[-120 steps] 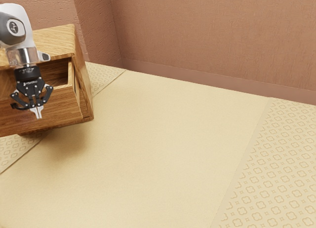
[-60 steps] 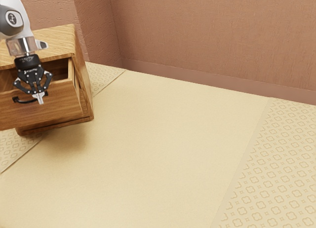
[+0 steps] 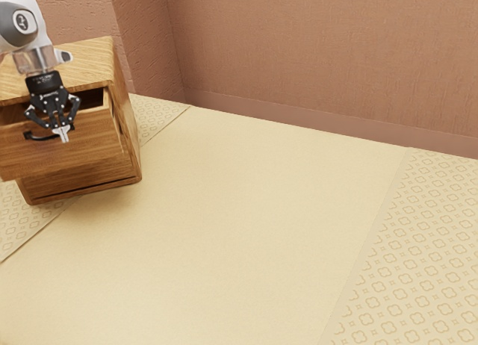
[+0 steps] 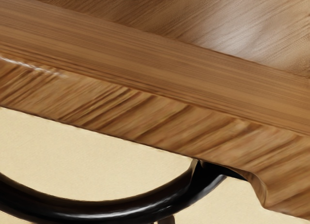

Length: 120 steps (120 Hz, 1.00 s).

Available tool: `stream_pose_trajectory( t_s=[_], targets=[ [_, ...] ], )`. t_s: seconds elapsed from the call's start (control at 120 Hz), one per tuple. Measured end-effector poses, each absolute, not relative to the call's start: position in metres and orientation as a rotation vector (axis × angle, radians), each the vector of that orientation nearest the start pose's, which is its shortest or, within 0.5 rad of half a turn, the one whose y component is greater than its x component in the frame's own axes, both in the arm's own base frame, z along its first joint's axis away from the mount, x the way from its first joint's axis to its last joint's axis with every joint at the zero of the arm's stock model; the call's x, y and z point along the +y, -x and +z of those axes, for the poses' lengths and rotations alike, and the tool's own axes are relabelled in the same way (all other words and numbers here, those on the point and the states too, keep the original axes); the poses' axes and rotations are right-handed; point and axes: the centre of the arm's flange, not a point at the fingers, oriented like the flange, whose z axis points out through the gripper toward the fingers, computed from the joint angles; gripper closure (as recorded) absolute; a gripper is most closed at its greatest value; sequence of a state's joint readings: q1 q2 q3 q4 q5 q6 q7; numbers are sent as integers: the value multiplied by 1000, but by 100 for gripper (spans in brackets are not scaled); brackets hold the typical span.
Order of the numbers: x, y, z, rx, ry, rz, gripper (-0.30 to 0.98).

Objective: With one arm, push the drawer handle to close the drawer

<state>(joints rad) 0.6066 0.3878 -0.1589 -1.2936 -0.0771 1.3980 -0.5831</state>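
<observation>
Behind my workspace runs a broad reddish-brown wall with a fine-grained texture [image 3: 299, 54], and along its foot goes a smooth dusky-pink skirting strip [image 3: 299, 119]. Toward the exterior view's left it meets a rougher, plaster-like reddish-brown wall face [image 3: 146, 42] at an upright corner. Before me spreads a flat, plain cream surface [image 3: 239, 225], also visible in my wrist view. It is flanked by a wide cream band with tan quatrefoil outlines [image 3: 426, 255] on the exterior view's right and a similar patterned cream band [image 3: 153, 119] on its left. The light is warm and even, with one soft-edged brownish shadow [image 3: 108, 212].
</observation>
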Motion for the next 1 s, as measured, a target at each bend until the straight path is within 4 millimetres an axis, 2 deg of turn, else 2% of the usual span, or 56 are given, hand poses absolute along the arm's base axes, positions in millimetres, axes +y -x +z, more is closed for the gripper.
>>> stream_pose_trajectory(
  t_s=[0.275, 0.533, 0.7, 0.808, 0.875, 0.917, 0.95, 1.0],
  targets=[
    [315, -594, 510, -1631, 2775, 372, 79],
    [315, -618, 511, -1604, 2814, 227, 79],
    [344, -617, 511, -1639, 2759, 134, 79],
    [344, -617, 520, -1628, 2766, 89, 78],
    [336, -602, 537, -1625, 2772, 93, 79],
    [324, -578, 552, -1626, 2775, 122, 78],
    [314, -558, 568, -1626, 2777, 134, 73],
    [287, -526, 606, -1601, 2798, 151, 61]
  ],
)
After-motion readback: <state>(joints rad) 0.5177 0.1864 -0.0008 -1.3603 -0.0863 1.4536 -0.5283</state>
